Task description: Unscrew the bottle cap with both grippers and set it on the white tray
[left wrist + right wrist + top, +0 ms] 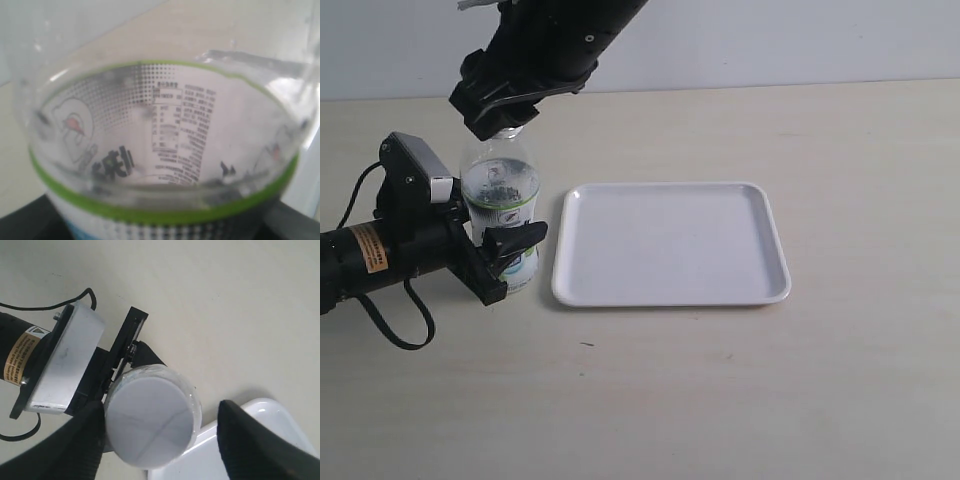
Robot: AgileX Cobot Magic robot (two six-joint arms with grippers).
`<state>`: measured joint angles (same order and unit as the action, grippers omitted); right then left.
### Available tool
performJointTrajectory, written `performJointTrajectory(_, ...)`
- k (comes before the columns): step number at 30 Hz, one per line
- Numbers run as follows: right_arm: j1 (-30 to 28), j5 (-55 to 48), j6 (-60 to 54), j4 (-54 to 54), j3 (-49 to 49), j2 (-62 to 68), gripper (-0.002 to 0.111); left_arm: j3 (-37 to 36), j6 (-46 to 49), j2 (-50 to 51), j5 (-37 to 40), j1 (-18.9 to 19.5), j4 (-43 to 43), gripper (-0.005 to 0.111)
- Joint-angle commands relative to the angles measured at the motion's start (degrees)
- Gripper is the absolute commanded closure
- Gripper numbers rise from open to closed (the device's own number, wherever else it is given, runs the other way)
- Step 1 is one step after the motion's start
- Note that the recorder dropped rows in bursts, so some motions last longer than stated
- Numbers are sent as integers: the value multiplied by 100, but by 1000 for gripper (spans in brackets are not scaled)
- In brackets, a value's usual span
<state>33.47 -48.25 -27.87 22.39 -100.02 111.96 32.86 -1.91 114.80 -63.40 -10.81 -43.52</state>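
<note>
Bottle [500, 185], upright at the tray's [670, 245] 9 o'clock, is clamped low down by the left gripper [508, 252] to resist turning, while the right gripper [161, 410], jaws spread, straddles the cap [150, 422] from above, not yet gripping it.

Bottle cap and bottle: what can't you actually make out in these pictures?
- Exterior view: the right claw covers the bottle cap, hiding its side.
- Left wrist view: the bottle fills the frame, its small label print too blurred to read.
- Right wrist view: the white tray is cut off by the edge and partly behind the claw.
</note>
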Motion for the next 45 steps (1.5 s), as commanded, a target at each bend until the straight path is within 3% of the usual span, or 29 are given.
performJointTrajectory(1,-12,10,-2,-29,8,2,54,46,13,-27,-266,-16,59,107)
performJointTrajectory(5,-12,10,9,-29,8,2,79,46,13,-27,-266,-16,59,107)
performJointTrajectory(14,-12,-1,-521,-37,8,2,108,46,13,-27,-266,-16,59,107)
performJointTrajectory(26,-12,-1,-2691,-37,8,2,108,46,13,-27,-217,-16,59,107)
performJointTrajectory(39,-12,-1,-7024,-37,8,2,108,46,13,-27,-243,-16,-75,107)
performJointTrajectory(45,-12,-1,-7939,11,8,2,108,46,13,-27,-232,-16,-61,107)
